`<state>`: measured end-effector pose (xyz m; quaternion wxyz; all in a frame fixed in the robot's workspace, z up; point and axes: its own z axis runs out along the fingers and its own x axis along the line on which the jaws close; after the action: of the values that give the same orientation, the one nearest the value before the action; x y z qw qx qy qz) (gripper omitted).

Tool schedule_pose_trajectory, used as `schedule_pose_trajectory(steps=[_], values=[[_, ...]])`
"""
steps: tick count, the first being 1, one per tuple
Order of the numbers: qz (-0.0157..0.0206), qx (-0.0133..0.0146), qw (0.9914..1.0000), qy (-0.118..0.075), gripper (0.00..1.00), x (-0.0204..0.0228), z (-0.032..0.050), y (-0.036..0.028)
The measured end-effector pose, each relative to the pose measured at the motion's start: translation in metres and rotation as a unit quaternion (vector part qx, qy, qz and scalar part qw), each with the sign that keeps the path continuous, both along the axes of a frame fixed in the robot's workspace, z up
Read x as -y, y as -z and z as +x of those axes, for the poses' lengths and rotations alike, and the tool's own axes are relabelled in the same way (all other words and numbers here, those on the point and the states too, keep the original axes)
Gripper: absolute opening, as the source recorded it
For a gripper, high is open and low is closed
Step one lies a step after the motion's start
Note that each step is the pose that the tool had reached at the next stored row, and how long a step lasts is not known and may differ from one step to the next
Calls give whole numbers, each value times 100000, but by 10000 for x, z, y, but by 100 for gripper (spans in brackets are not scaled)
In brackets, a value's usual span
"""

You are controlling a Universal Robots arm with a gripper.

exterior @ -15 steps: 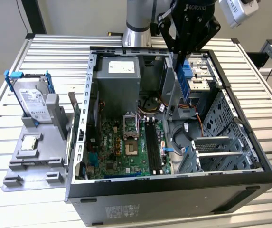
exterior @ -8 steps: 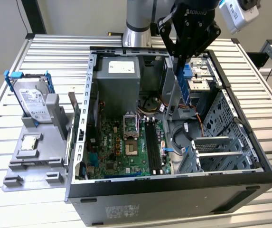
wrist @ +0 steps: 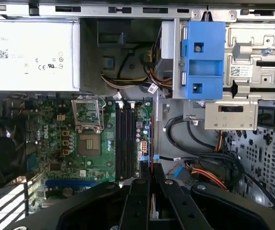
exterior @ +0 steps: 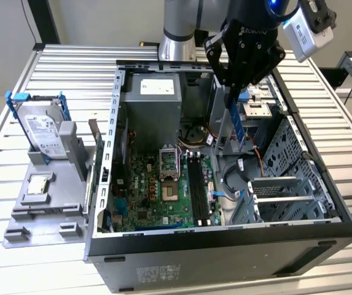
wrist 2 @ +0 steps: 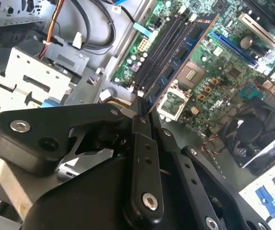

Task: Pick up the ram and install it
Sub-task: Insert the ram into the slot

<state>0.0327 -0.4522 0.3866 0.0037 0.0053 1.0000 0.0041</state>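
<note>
Nearest lens: black two-finger gripper (wrist 2: 145, 113), clamped on long flat blue circuit-board ram (exterior: 239, 123). Exterior view: hangs upright, 2 o'clock from black motherboard slots (exterior: 198, 184). Likely light, stiff, fragile; grip bare edges, not chips.

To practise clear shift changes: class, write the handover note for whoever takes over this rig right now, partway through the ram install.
End effector: shut on the ram, held upright over the open case.
Black memory slots on the motherboard: empty, lower than the ram and toward the exterior view's left.
Done: ram picked up.
Left: ram not yet seated in a slot.
</note>
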Motion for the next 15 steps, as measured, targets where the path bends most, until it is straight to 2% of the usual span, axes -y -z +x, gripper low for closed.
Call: schedule_pose_trajectory(steps=[4, 15], values=[[1, -1, 100000, 0, 0, 14, 0, 58], [-3, -3, 100000, 2, 0, 16, 0, 67]])
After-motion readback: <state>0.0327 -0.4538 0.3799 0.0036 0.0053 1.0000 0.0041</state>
